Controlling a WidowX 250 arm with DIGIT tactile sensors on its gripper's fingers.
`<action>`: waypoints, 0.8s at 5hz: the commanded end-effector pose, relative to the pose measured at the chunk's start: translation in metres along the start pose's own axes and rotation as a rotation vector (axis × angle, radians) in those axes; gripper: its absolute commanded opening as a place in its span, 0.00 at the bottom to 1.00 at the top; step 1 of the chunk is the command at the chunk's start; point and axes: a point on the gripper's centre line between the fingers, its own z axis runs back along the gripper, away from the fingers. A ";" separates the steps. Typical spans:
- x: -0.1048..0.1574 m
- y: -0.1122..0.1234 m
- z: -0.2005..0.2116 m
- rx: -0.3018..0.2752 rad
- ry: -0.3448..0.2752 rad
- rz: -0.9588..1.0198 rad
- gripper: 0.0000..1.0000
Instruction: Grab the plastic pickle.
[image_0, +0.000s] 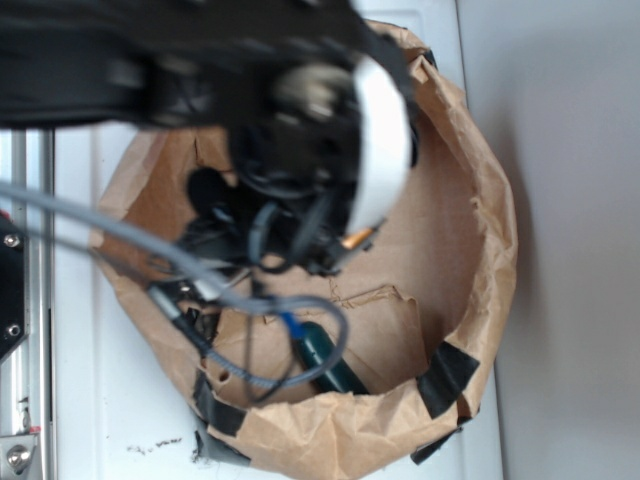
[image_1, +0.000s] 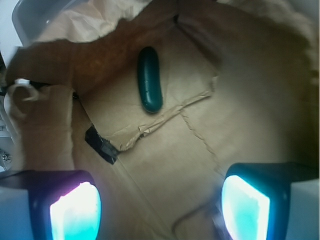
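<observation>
The plastic pickle (image_1: 150, 80) is a dark green, glossy cylinder lying on the brown paper floor of a paper bag bowl (image_1: 260, 75). In the wrist view it is well ahead of my gripper (image_1: 160, 210), a little left of centre. Both glowing pads (image_1: 75, 212) stand wide apart with only paper and a dark, wire-like thing between them, so the gripper is open and empty. In the exterior view the pickle (image_0: 332, 362) lies near the bowl's front wall, partly behind a looping cable. The blurred arm and gripper (image_0: 300, 235) hover above the bowl's middle, away from the pickle.
The crumpled paper walls (image_0: 490, 250) ring the floor, patched with black tape (image_0: 447, 378). A torn paper seam (image_1: 165, 117) and a tape strip (image_1: 102, 145) cross the floor. Pale crumpled paper (image_1: 90, 22) shows beyond the far wall. A metal rail (image_0: 25, 300) runs along the left.
</observation>
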 end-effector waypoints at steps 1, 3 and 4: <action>0.041 0.024 -0.002 -0.030 -0.026 0.002 1.00; 0.044 -0.069 -0.043 0.050 -0.073 -0.054 1.00; 0.032 -0.071 -0.031 0.061 -0.111 -0.048 1.00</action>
